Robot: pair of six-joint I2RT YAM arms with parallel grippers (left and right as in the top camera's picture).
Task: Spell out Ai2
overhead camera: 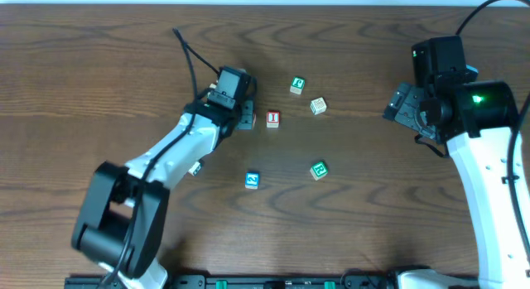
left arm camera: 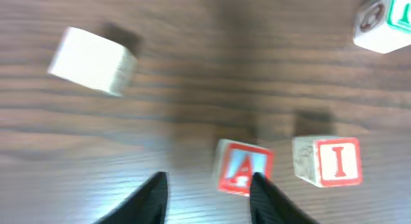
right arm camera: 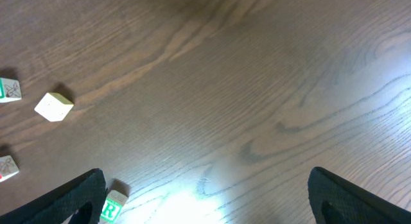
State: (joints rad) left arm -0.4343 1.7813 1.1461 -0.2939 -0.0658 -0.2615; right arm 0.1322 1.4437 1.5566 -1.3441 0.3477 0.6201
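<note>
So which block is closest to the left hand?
The red A block, right at the fingertips of the left hand. The red I block sits just past it; the white block is farther off.

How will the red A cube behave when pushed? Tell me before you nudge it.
Likely stiff: the A cube looks wooden. Flat-faced on the table, it should slide, not roll. Small, so probably light; an off-centre push might twist it toward the I cube beside it.
</note>
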